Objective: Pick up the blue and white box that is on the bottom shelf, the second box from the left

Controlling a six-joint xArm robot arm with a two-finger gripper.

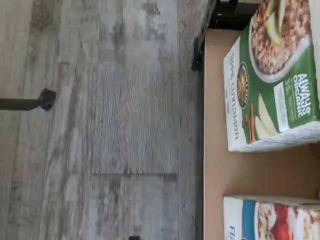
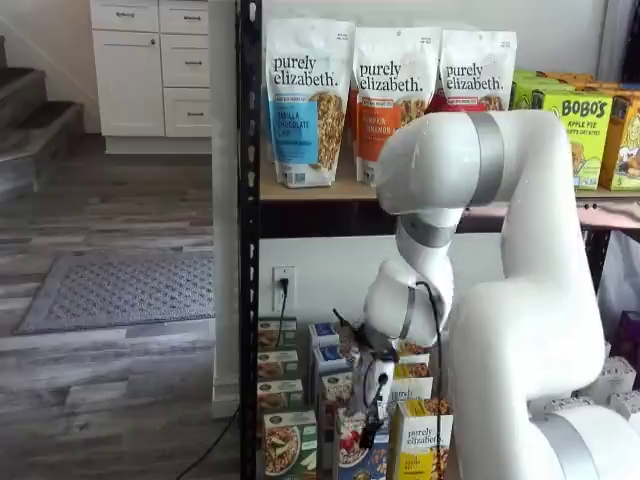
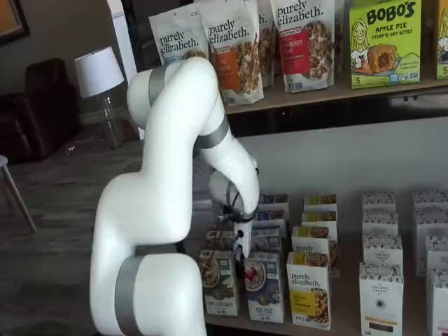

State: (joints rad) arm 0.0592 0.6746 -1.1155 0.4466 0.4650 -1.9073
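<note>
Fingers (image 2: 371, 425) hang over blue and white box (image 3: 264, 287), gap unclear.

On the bottom shelf (image 3: 350, 323) the blue and white box (image 3: 264, 287) is hemmed in by the green-fronted carton (image 3: 220, 281) to frame left and the yellow-fronted carton (image 3: 309, 290) to frame right; the side gaps look narrow. More cartons stand behind, but the front is open.

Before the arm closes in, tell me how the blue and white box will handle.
The blue and white box looks like a stiff carton, probably light. Standing tall and narrow, it may tip if nudged. Neighbouring boxes sit close, so the fingers have little room.
</note>
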